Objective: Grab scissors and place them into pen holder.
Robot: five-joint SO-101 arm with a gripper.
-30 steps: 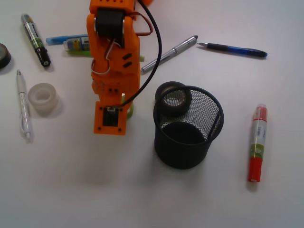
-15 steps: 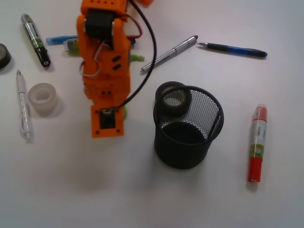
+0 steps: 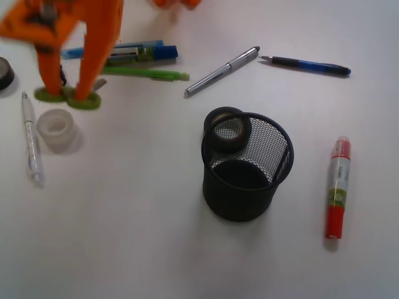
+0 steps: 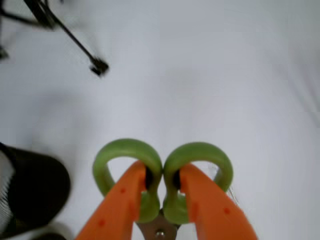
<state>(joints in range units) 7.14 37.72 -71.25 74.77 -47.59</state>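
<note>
The scissors show as lime-green loop handles hanging from my blurred orange gripper at the upper left, off the table. In the wrist view my gripper is shut on the scissors: each orange finger presses the inner side of one loop, and the silver pivot shows below. The blades are hidden. The black mesh pen holder stands upright at centre right, well to the right of the gripper. A black tape roll leans on its far-left rim.
A white tape roll and a clear pen lie under the gripper. A green pen, blue markers, a silver pen and a blue-black pen lie at the back. A red marker lies right.
The arm has swung left and back, away from the pen holder, carrying the scissors up off the table. The pens it covered at the back now show.
</note>
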